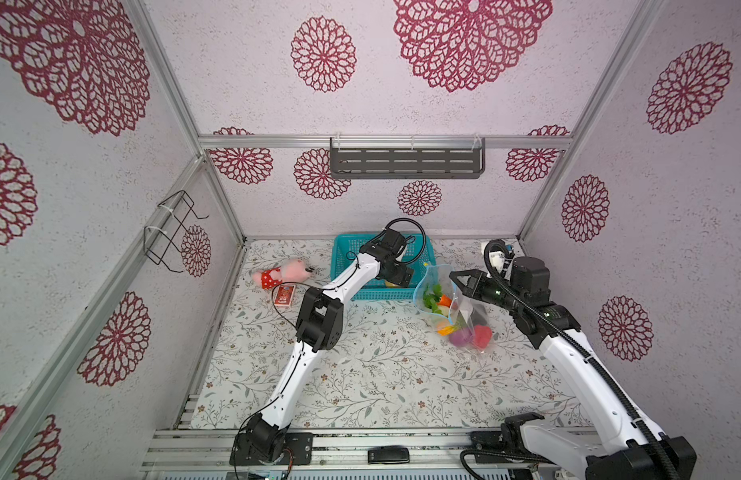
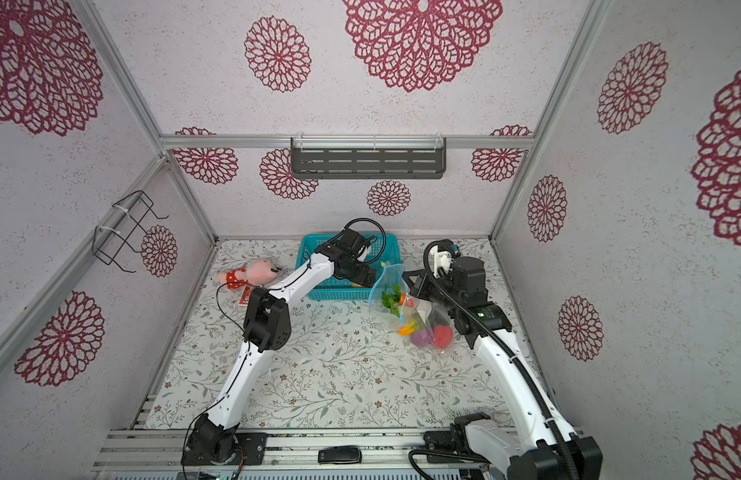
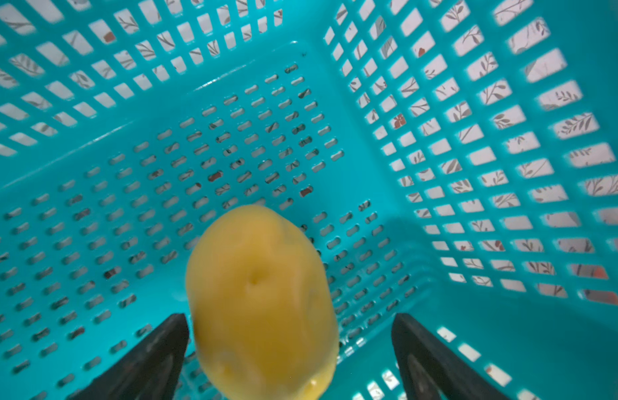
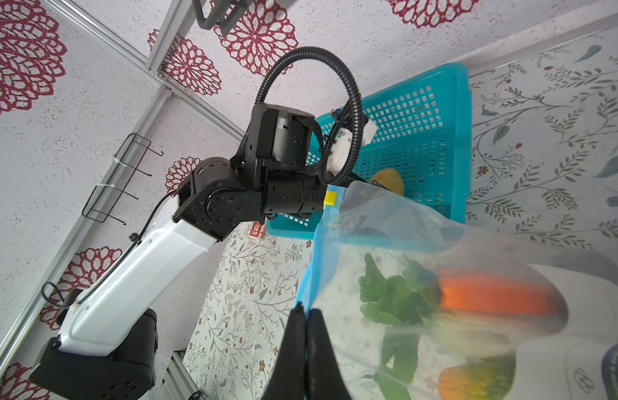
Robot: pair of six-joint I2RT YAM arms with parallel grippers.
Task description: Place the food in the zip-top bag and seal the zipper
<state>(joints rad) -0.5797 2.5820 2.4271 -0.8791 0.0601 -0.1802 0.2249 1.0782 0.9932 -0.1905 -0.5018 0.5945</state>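
Inside teal basket (image 3: 363, 194) at desk (image 1: 360, 374) rear, left pincer (image 3: 290, 318) spread wide astride yellow potato (image 3: 259, 298); right pincer (image 4: 305, 311) clamped on zip-top bag (image 4: 404, 225) by blue zipper (image 4: 326, 249), bag just R of basket, other veg (image 4: 397, 298) inside

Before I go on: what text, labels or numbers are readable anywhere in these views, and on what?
Nothing reads legibly in any view.
On the red packet by the pink plush toy: print too small to read.
On the white label patch of the zip-top bag: dark print, blurred and cut off at the frame edge.
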